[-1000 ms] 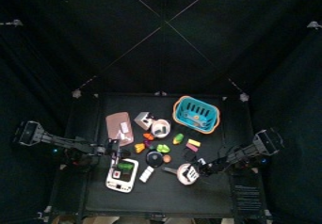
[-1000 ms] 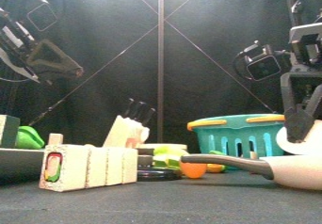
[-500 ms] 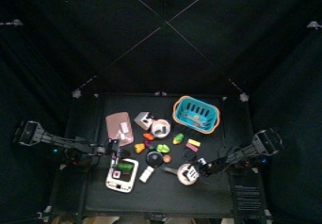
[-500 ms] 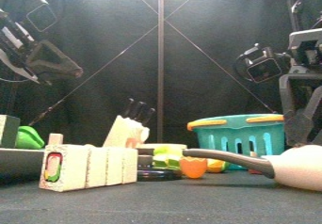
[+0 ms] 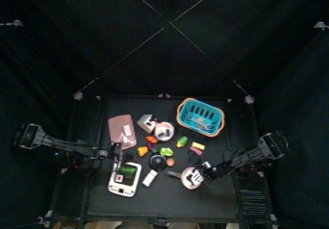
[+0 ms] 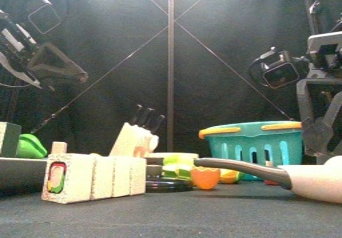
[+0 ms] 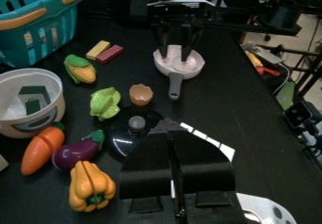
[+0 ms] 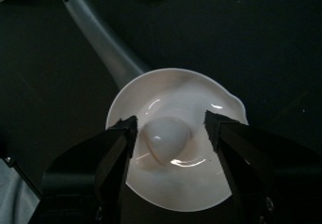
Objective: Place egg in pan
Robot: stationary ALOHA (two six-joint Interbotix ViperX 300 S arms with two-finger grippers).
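Note:
The pan [image 8: 176, 124] is small, round and whitish, and its grey handle [image 8: 101, 35] points away from the wrist. It sits on the table at the front right [image 5: 193, 176] [image 6: 315, 176]. A pale egg [image 8: 170, 136] lies inside the pan. My right gripper [image 8: 175, 126] hovers just above the pan with its jaws open on either side of the egg and nothing held. The left wrist view shows it standing over the pan [image 7: 179, 62]. My left gripper [image 7: 176, 171] is shut and empty, held still above the table's left [image 5: 110, 156].
A blue basket [image 5: 201, 114] [image 6: 261, 140] stands at the back right. Toy vegetables lie mid-table: corn [image 7: 81, 72], carrot [image 7: 41, 148], eggplant [image 7: 75, 149], yellow pepper [image 7: 86, 185]. There is also a white bowl [image 7: 28, 96]. A carton [image 6: 60, 177] stands at the front left.
The right gripper's jaws have opened. The pan rests flat on the table with the egg in it.

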